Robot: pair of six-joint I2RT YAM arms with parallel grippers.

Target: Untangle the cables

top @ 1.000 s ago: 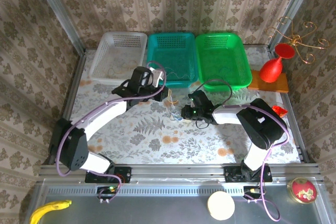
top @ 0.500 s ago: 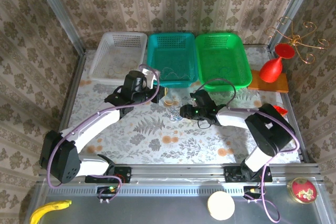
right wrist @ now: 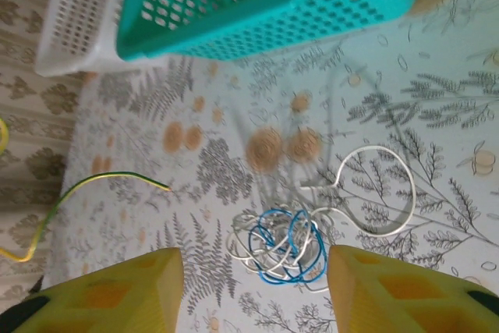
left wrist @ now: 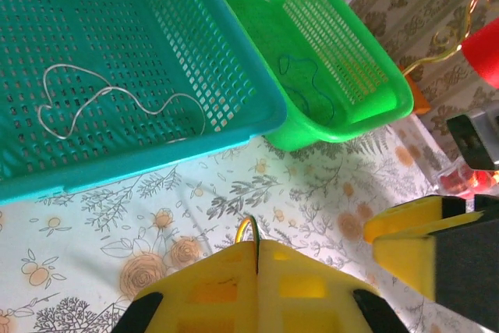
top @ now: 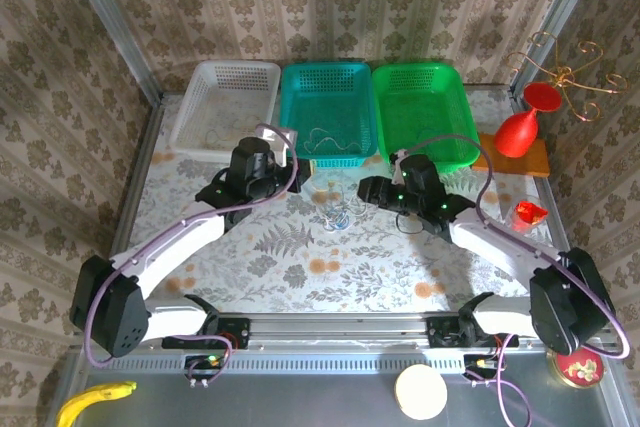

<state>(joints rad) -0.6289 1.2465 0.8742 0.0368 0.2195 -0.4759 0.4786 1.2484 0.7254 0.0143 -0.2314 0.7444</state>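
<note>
Left claw [left wrist: 257, 249] clamps a freed yellow-green cable [left wrist: 246, 229]; right claw [right wrist: 253, 267] gapes empty above the tangle [right wrist: 284, 251], probably needing another strand.

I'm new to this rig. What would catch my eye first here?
A white basket, a teal basket and a green basket line the back. On the floral cloth before them lies a blue-and-white cable tangle, near the open right gripper; the left gripper pinches a yellow-green cable.

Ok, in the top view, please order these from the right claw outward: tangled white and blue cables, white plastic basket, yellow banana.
From the right claw:
1. Tangled white and blue cables, just left of it.
2. White plastic basket, back left.
3. Yellow banana, bottom-left corner.
</note>
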